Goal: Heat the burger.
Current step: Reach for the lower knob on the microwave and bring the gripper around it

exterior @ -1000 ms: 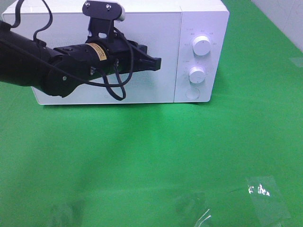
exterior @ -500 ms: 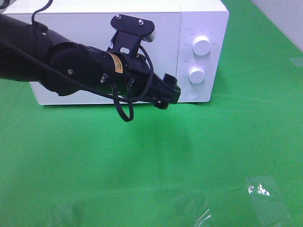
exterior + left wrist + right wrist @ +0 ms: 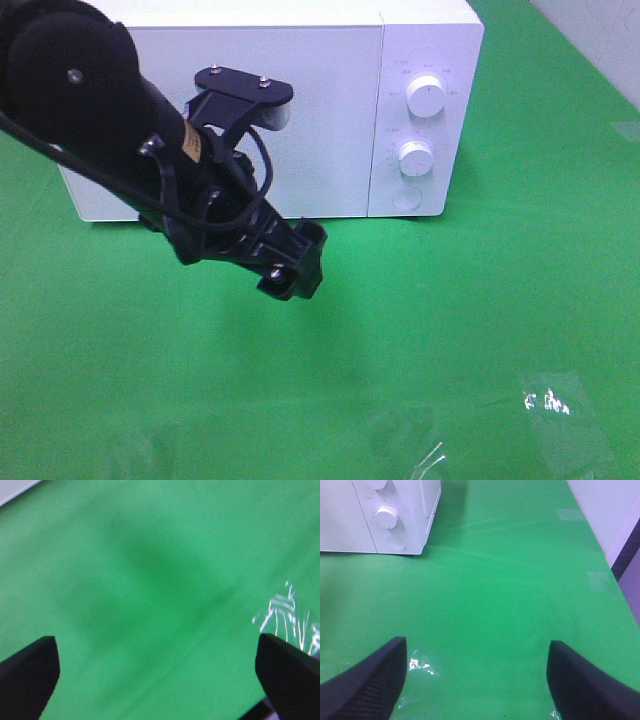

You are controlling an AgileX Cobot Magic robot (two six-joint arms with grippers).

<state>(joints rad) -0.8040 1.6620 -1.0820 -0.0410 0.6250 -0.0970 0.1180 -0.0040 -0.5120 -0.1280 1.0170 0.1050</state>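
Left gripper (image 3: 157,667): fingers (image 3: 30,670) stood wide apart with nothing between them; green mat (image 3: 150,580) lay below, and a patch of clear film (image 3: 287,615) lay near one tip. Its black arm (image 3: 90,110) crossed the left part of the microwave (image 3: 330,110) in the high view, with the gripper tilted down towards the mat in front of the door (image 3: 340,60).
Right gripper (image 3: 477,675): fingers (image 3: 365,680) were spread and empty above the mat, well apart from the microwave.
Microwave: white, door shut; two knobs (image 3: 427,98) sat one above the other, with a round button (image 3: 406,198) under them.
Burger: showed in no view; whether it sat behind the shut door could not be told
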